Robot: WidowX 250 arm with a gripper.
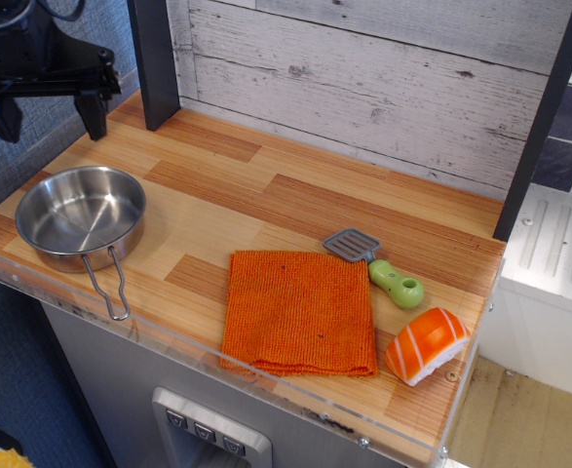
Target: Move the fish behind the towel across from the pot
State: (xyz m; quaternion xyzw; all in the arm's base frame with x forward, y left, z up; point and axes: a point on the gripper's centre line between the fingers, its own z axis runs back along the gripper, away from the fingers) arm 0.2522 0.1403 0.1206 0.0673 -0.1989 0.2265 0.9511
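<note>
Black robot gripper (49, 119) hangs open and empty above the counter's far left corner.

The orange-and-white striped toy salmon sushi fish (427, 344) lies at the wooden counter's (266, 195) near right corner, just right of the square orange knitted towel (298, 312). A grey toy spatula with a green handle (376, 265) sits behind it. The shallow shiny steel pot with its wire handle (81, 216) stands far left, under the gripper.
</note>
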